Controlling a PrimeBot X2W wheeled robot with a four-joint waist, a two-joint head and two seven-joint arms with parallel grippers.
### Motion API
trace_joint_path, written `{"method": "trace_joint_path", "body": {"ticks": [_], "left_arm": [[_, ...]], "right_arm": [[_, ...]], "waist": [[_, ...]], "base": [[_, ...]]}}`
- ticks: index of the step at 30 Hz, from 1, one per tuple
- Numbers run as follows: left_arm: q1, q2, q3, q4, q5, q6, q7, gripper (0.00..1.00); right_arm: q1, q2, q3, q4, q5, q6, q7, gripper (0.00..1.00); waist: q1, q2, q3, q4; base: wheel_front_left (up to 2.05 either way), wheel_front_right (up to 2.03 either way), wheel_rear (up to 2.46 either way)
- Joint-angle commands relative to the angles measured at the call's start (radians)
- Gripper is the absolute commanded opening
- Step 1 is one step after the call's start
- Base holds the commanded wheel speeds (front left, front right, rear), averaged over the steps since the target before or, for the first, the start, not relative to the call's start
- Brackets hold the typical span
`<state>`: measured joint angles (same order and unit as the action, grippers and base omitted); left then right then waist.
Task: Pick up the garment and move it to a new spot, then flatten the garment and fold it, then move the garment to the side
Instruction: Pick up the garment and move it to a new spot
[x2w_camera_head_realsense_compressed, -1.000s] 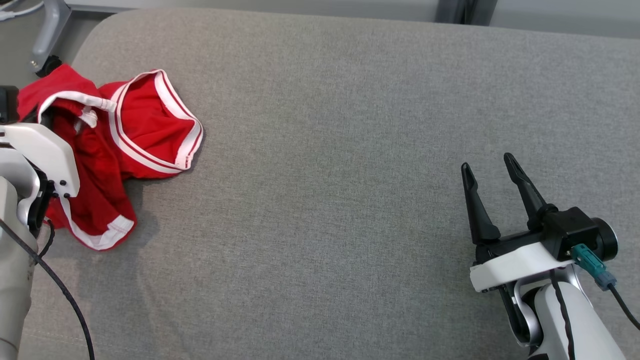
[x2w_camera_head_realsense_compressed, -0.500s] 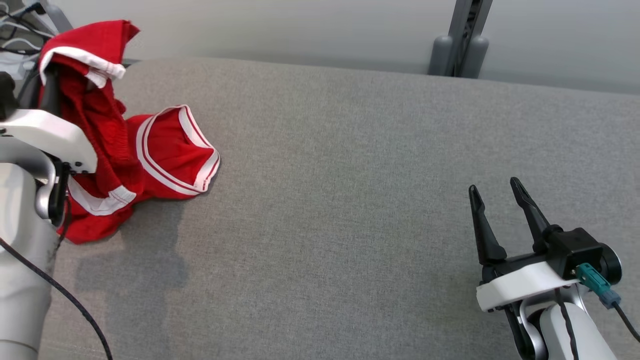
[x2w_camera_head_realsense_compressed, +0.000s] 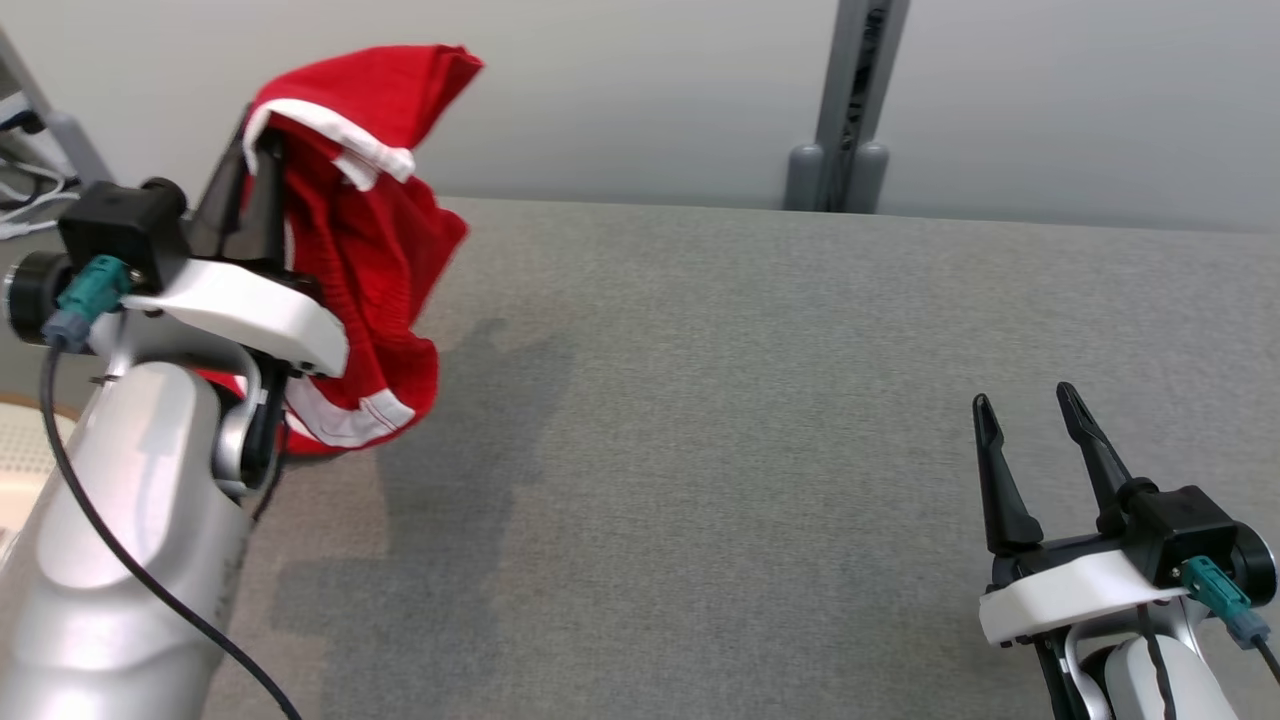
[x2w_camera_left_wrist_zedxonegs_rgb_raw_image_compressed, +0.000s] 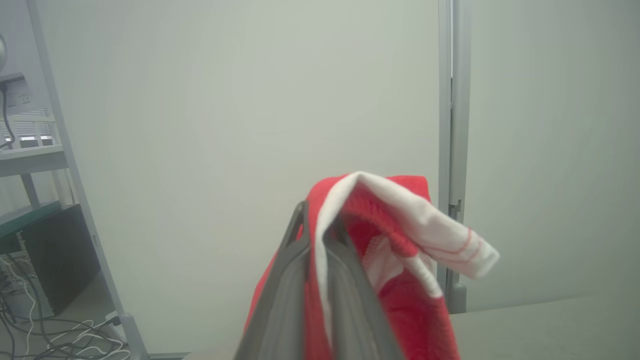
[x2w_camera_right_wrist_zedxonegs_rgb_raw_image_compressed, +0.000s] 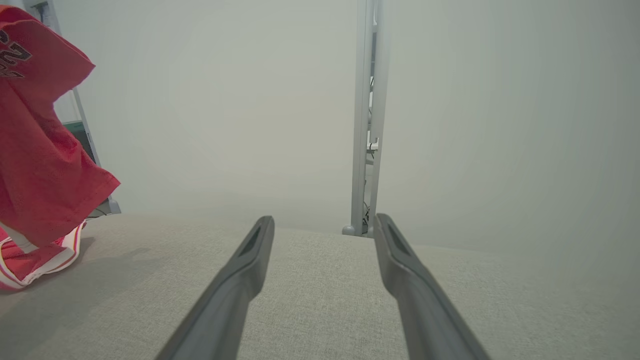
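The garment (x2w_camera_head_realsense_compressed: 375, 240) is a red jersey with white trim. It hangs above the grey surface (x2w_camera_head_realsense_compressed: 760, 420) at the left, pinched at its white-edged top by my left gripper (x2w_camera_head_realsense_compressed: 262, 150), which is shut on it. In the left wrist view the red and white cloth (x2w_camera_left_wrist_zedxonegs_rgb_raw_image_compressed: 400, 225) is clamped between the two dark fingers (x2w_camera_left_wrist_zedxonegs_rgb_raw_image_compressed: 287, 280) and drapes off to the right. The right wrist view has the garment (x2w_camera_right_wrist_zedxonegs_rgb_raw_image_compressed: 40, 150) hanging at its far left, its lower hem near the surface. At the lower right my right gripper (x2w_camera_head_realsense_compressed: 1025, 405) stands open and empty, well above the surface.
The grey fabric surface (x2w_camera_right_wrist_zedxonegs_rgb_raw_image_compressed: 320, 300) stretches wide between the two arms. Behind it is a pale wall with a grey upright post (x2w_camera_head_realsense_compressed: 850, 110). A shelf frame and loose cables (x2w_camera_left_wrist_zedxonegs_rgb_raw_image_compressed: 30, 310) sit off the left end.
The left gripper has lifted the garment off the surface and carried it up and to the right. The head camera has tilted upward. The right gripper stays open.
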<state>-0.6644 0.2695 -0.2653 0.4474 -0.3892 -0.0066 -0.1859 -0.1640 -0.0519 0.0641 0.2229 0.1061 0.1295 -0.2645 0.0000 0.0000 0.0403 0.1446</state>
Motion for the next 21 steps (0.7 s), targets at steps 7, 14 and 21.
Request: {"method": "trace_joint_path", "body": {"ticks": [7, 14, 21], "left_arm": [[0.074, -0.058, -0.038, -0.111, -0.02, 0.021, 0.021, 0.0], [0.106, -0.133, -0.102, -0.148, -0.018, 0.035, 0.032, 0.0], [0.097, -0.184, -0.174, -0.106, -0.008, 0.037, 0.016, 0.0]], "right_arm": [[0.025, -0.002, -0.013, -0.017, -0.02, 0.002, -0.002, 1.0], [0.015, -0.004, -0.012, -0.037, -0.032, 0.002, 0.006, 1.0], [0.0, -0.004, 0.001, -0.065, -0.035, 0.002, 0.016, 1.0]], "waist": [[0.0, 0.0, -0.029, -0.084], [0.0, 0.0, -0.032, -0.162], [0.0, 0.0, -0.011, -0.242]], "base": [[0.0, 0.0, 0.0], [0.0, 0.0, 0.0], [0.0, 0.0, 0.0]]}}
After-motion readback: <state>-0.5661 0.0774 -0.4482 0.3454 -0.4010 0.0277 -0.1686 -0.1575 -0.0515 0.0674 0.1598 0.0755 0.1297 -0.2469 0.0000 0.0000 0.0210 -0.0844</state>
